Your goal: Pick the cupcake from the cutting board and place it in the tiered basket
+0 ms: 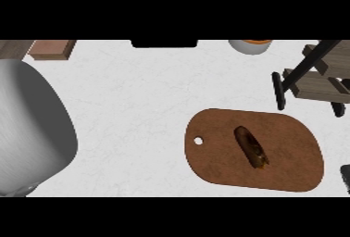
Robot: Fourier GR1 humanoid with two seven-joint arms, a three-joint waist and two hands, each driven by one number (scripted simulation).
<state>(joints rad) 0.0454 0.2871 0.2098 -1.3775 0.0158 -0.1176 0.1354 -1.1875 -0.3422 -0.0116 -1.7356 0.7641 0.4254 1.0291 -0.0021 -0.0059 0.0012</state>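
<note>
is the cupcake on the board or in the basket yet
On the board: the cupcake lies on the cutting board, apart from the tiered basket at upper right.

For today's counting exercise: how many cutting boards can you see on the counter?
1. The cutting board lies at the lower right of the counter, with a brown cupcake lying on it. Others may be hidden beyond the view's edges.

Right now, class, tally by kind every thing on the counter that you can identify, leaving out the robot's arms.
Cutting board: 1
Brown pastry: 1
Tiered basket: 1
Cup: 1
Wooden block: 1
Total: 5
</note>
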